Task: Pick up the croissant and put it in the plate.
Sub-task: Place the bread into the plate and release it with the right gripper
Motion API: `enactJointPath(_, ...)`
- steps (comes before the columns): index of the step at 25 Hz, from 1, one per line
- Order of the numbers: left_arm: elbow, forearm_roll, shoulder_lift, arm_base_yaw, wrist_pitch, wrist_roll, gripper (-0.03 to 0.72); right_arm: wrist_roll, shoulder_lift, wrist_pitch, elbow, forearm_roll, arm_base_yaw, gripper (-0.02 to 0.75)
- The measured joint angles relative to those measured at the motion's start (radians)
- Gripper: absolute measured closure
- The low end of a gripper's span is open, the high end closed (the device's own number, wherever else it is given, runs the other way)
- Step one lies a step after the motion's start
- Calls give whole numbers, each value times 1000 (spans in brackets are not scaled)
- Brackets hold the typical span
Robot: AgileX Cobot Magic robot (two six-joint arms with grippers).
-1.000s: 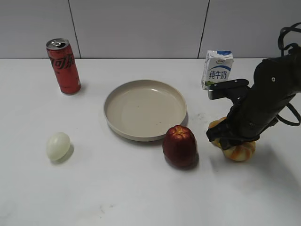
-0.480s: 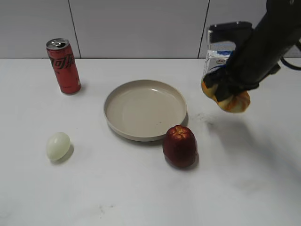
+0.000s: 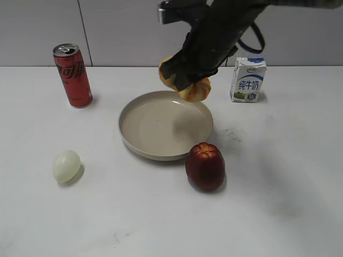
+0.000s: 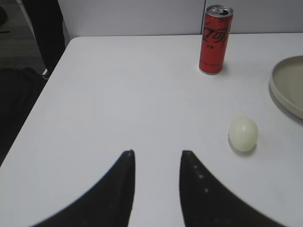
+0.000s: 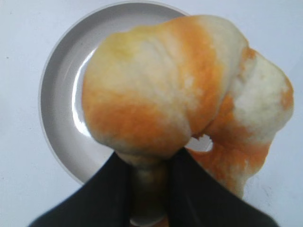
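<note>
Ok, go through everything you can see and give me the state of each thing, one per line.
croissant: held in the air above the plate's far rim
plate: empty, flat on the table
right gripper: shut on the croissant
left gripper: open, holding nothing
cola can: upright, tab opened
milk carton: upright
apple: upright on the table, beside the plate
egg: lying on the table

The exterior view slants down across the white desk (image 3: 107, 214) toward the wall. The left wrist looks forward low; the right wrist looks straight down, near. All share the round shallow beige plate (image 3: 131, 140) (image 4: 284, 94) (image 5: 54, 118).
</note>
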Motion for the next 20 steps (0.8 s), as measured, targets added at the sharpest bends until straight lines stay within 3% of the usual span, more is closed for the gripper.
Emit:
enactJointPath(9,0,0,0,0,0,0,451,-19,189,-6,-52,30,13,590)
enactJointPath(12,0,0,0,0,0,0,451,-56,217,-8,-53,86,13,426)
enactJointPath(14,0,0,0,0,0,0,451,-63,225,-10,-53,101,13,246)
enactJointPath(16,0,0,0,0,0,0,451,-71,225,-7,-63,102,13,132)
enactJointPath(20,0,0,0,0,0,0,451,-74,225,73,-126,85,13,97)
